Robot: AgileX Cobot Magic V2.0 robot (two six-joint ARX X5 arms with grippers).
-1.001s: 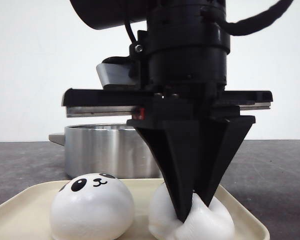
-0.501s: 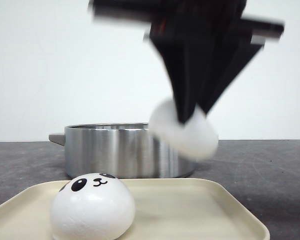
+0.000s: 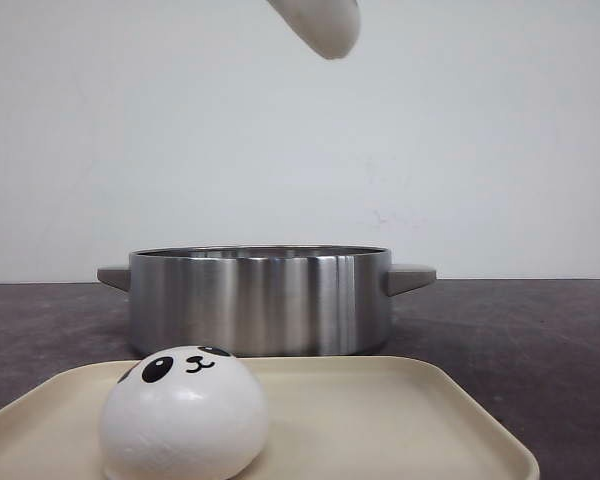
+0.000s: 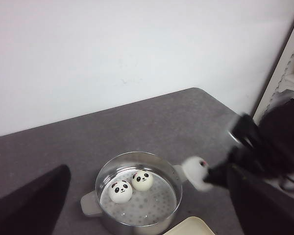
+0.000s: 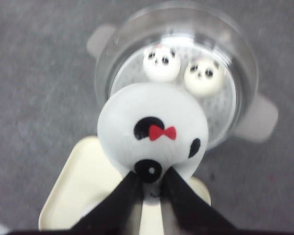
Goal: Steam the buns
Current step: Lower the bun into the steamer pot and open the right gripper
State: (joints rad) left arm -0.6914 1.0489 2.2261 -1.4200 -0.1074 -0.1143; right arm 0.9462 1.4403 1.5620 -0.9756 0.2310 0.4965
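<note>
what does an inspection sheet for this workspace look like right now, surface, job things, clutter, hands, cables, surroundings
surface: dark grey table
job's things: two buns in the steel pot; one bun on the cream tray; one bun lifted above the pot
clutter: nothing seen
hands: right hand pinches the lifted bun; left hand open, holding nothing, raised away from the pot
cables: nothing seen
surroundings: plain white wall; white shelving at the table's edge
</note>
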